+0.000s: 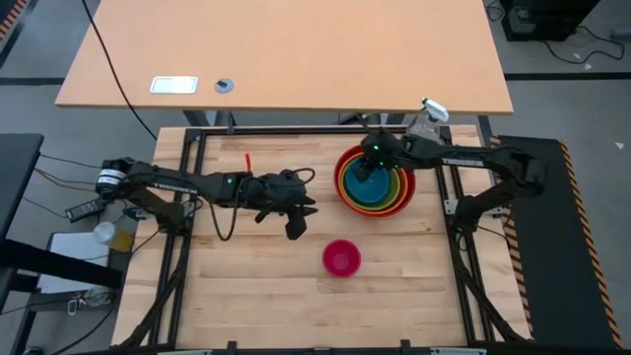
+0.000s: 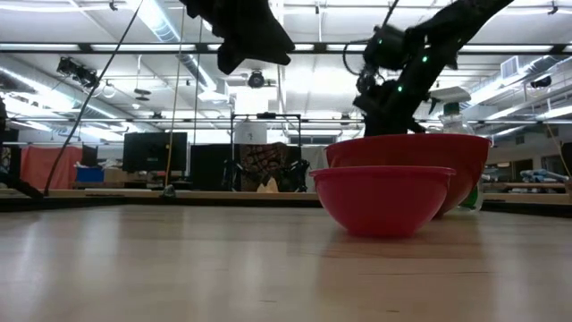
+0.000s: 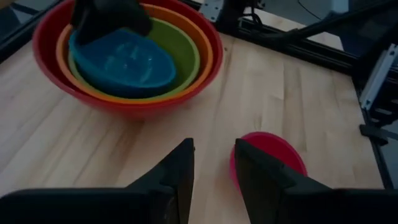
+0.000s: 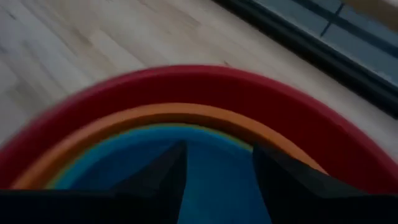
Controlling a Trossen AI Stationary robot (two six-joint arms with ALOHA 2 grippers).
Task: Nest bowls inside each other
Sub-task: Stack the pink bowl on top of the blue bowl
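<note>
A stack of nested bowls stands at the far right of the table: a large red bowl (image 1: 345,192) holds an orange bowl (image 3: 205,46), a green one (image 3: 183,46) and, innermost, a blue bowl (image 3: 124,62) that sits tilted. My right gripper (image 1: 372,168) is open just over the blue bowl's far rim, with the bowl's blue inside (image 4: 214,155) showing between its fingers. A small red bowl (image 1: 341,258) rests upright on the wood, nearer the front. My left gripper (image 3: 214,171) is nearly shut, up in the air left of the small bowl, with nothing between its fingers. My right gripper's own body (image 3: 109,18) hides the blue bowl's far rim beneath it. I cannot tell whether a finger touches that rim.
A clear bottle (image 1: 426,118) stands at the table's far right corner, and a small red stick (image 1: 248,159) sticks out from my left wrist. Black frame rails (image 1: 458,212) run along the table's sides. Bare wood (image 1: 256,296) lies toward the front.
</note>
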